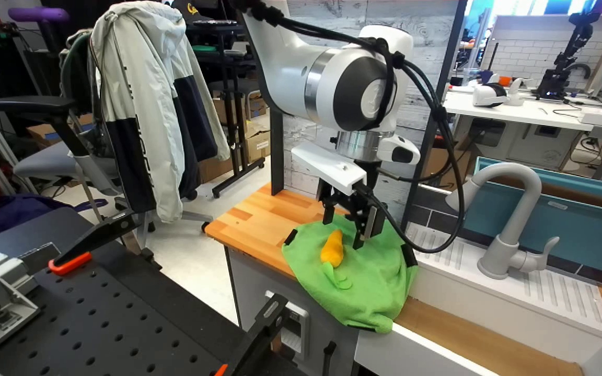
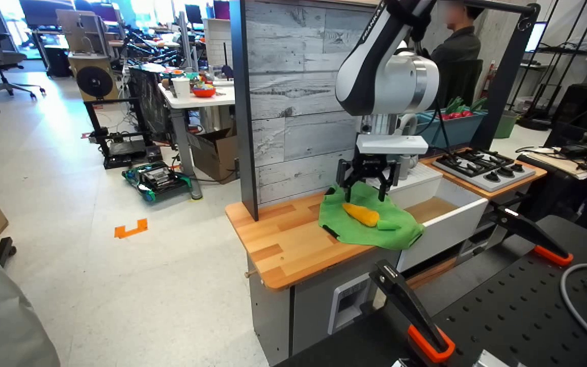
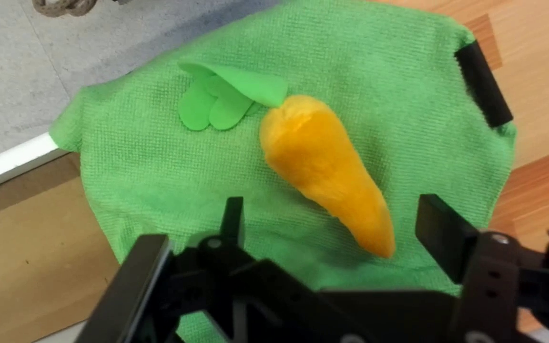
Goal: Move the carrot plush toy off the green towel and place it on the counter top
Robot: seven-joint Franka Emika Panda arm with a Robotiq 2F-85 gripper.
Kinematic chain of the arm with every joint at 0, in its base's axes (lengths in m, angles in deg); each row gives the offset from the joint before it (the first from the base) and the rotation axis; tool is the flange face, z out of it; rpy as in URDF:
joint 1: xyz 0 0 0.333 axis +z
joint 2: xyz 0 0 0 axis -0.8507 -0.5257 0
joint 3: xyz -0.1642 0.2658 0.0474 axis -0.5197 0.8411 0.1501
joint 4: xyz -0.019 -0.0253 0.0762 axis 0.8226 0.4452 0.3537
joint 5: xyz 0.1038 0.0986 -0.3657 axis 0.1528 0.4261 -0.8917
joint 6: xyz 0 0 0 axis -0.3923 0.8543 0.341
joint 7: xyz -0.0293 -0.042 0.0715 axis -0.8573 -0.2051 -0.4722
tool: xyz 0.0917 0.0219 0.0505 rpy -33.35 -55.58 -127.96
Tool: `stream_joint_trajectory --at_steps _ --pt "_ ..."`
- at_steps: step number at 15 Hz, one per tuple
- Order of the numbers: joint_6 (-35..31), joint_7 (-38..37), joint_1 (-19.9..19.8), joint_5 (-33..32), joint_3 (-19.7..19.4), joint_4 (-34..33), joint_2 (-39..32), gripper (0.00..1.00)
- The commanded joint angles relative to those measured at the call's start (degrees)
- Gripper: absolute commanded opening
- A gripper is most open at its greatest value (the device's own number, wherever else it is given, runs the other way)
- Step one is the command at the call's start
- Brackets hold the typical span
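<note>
The orange carrot plush toy [image 1: 332, 248] with green felt leaves lies on the green towel [image 1: 371, 284]; both also show in an exterior view, the carrot [image 2: 361, 214] on the towel [image 2: 344, 233]. The towel drapes over the edge of the wooden counter top [image 1: 259, 219], whose bare part shows in an exterior view [image 2: 283, 244]. My gripper [image 1: 343, 233] is open and empty above the towel, also seen in an exterior view [image 2: 365, 199]. In the wrist view the carrot's [image 3: 327, 166] narrow end lies between the open fingers [image 3: 330, 205], below them and apart.
A white sink [image 1: 463, 329] with a grey faucet [image 1: 512, 224] adjoins the towel. A grey plank wall panel [image 2: 298, 102] stands behind the counter. Black clamps [image 2: 410, 306] and a perforated black table [image 1: 97, 318] are in front. A toy stove [image 2: 482, 168] stands past the sink.
</note>
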Motion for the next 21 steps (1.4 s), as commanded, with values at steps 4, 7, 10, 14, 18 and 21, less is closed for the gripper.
stream_joint_trajectory --at_steps 4,7,10,14,18,21 --pt "-1.9 3.9 -0.6 0.0 1.5 3.5 1.3 0.72" --pt "-1.5 4.7 -0.6 -0.2 1.4 3.7 1.3 0.49" --pt "-1.1 5.5 -0.7 -0.3 1.4 3.8 1.3 0.27" --pt "-0.8 6.2 -0.8 -0.4 1.2 3.6 1.1 0.01" --pt "-0.6 6.4 -1.0 -0.3 1.3 3.5 1.2 0.00" --pt "-0.5 6.6 -1.6 0.3 1.7 3.7 2.0 0.01"
